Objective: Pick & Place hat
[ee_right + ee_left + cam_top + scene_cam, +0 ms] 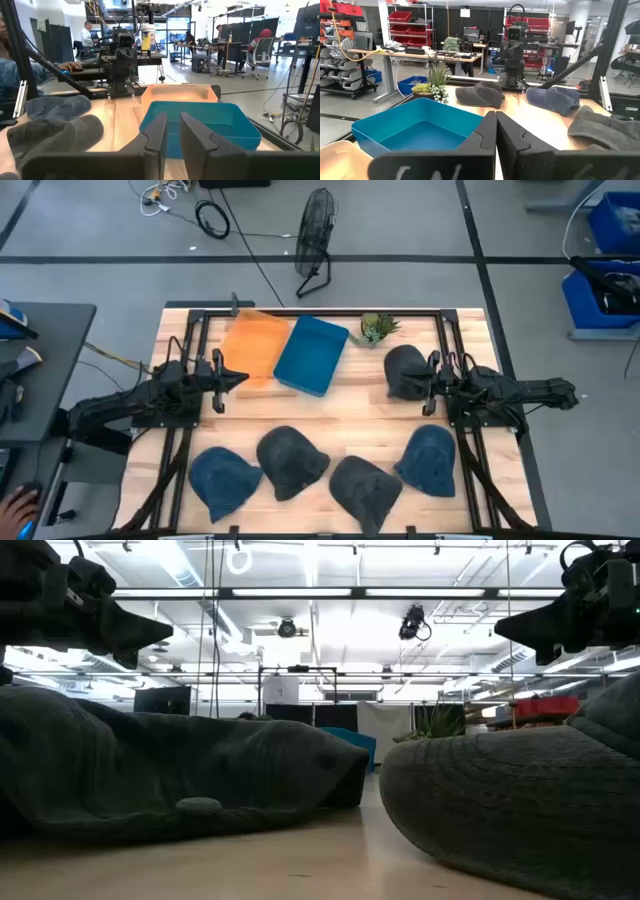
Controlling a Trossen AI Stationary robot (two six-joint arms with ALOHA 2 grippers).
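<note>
Five hats lie crown-up on the wooden table. A blue hat (222,478), a dark grey hat (290,460), a second dark grey hat (365,490) and a second blue hat (430,460) form the near row. A third dark grey hat (403,368) lies farther back, at the right. My right gripper (422,386) (173,125) hovers over that hat's right half, pointing left, open by a narrow gap and empty. My left gripper (240,376) (495,122) hangs raised at the table's left, pointing right, shut on nothing.
A blue bin (311,355) and an orange bin (253,345) sit side by side at the far middle, between the two grippers. A small potted plant (378,327) stands by the far edge. Bare wood (340,415) lies between the bins and the near row.
</note>
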